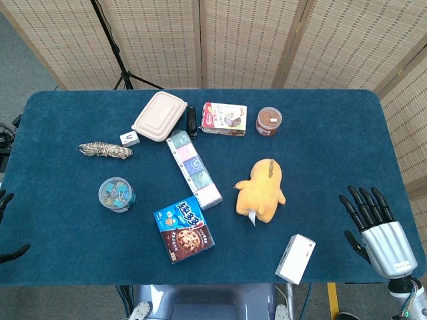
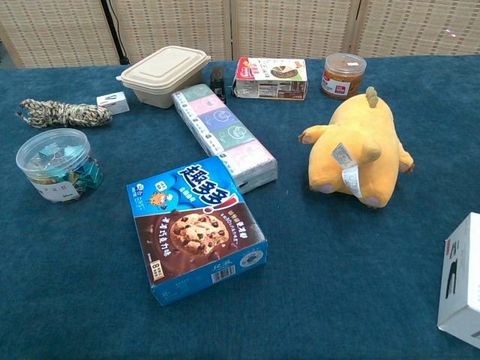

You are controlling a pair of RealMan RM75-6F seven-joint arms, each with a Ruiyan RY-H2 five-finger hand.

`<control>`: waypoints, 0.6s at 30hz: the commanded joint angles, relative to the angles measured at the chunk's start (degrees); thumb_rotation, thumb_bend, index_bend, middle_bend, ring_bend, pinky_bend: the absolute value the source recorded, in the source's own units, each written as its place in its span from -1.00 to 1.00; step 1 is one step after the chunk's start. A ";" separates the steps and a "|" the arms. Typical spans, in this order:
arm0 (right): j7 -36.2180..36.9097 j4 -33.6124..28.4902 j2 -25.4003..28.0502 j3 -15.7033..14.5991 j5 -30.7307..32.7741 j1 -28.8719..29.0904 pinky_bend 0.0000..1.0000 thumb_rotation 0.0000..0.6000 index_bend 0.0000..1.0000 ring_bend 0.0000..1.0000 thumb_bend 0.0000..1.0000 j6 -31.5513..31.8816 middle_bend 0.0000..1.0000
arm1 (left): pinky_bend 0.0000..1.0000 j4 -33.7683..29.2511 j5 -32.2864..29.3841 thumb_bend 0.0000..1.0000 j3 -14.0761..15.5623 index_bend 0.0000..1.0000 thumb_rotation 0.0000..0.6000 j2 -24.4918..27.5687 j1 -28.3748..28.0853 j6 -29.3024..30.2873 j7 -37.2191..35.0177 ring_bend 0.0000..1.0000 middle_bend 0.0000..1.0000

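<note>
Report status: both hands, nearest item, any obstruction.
Right hand open, holding nothing. Left hand barely in frame, state unclear. White box nearest the right hand, untouched. Nothing between them.
</note>
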 commanded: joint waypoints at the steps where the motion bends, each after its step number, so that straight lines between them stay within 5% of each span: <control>1: -0.14 0.11 -0.17 0.01 0.05 -0.02 -1.00 1.00 -1.00 -1.00 -0.20 -0.25 -1.00 | -1.00 0.10 0.01 -1.00 0.01 -1.00 1.00 0.02 0.03 0.04 -0.12 -1.00 -1.00; 14: -1.76 -0.54 -0.50 0.12 1.35 -0.80 -1.00 0.97 -1.00 -1.00 -0.36 -1.20 -1.00 | -1.00 -0.05 0.80 -1.00 0.20 -1.00 1.00 -0.29 0.45 1.05 0.60 -1.00 -1.00; 16: -1.63 -1.08 -0.91 0.27 2.02 -1.18 -1.00 0.70 -1.00 -1.00 -0.41 -0.96 -1.00 | -1.00 -0.06 0.78 -1.00 0.17 -1.00 1.00 -0.34 0.41 0.99 0.74 -1.00 -1.00; 18: -0.96 -1.74 -1.30 0.57 3.31 -1.57 -1.00 0.13 -1.00 -1.00 -0.60 -0.89 -1.00 | -1.00 -0.09 0.87 -1.00 0.21 -1.00 1.00 -0.41 0.39 0.97 0.93 -1.00 -1.00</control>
